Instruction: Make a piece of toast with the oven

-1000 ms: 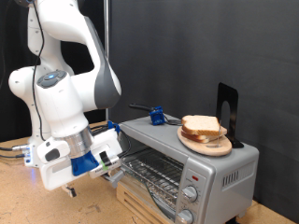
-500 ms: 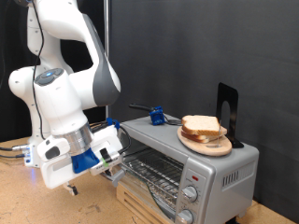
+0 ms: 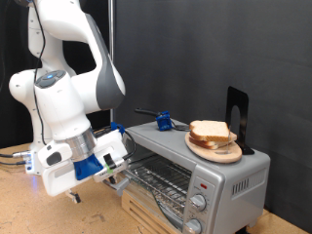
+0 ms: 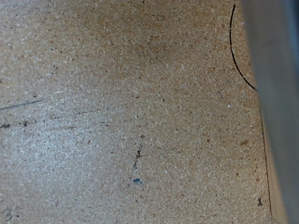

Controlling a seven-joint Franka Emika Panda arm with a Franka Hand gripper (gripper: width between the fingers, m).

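The silver oven (image 3: 237, 175) stands at the exterior view's right with its door (image 3: 146, 209) folded down and the wire rack (image 3: 156, 178) bare. Two knobs (image 3: 200, 204) sit on its front. Stacked bread slices (image 3: 211, 132) lie on a wooden plate (image 3: 219, 152) on top of the oven. No single slice apart from the stack shows. My gripper (image 3: 119, 171) hangs low at the left end of the open door, close to the rack opening. Its fingers do not show in the wrist view, and nothing shows between them.
A blue clip with a black handle (image 3: 164, 122) and a black upright stand (image 3: 237, 112) sit on the oven top. The wrist view shows speckled particle-board tabletop (image 4: 121, 112) and a grey edge (image 4: 280, 103) along one side. A black curtain backs the scene.
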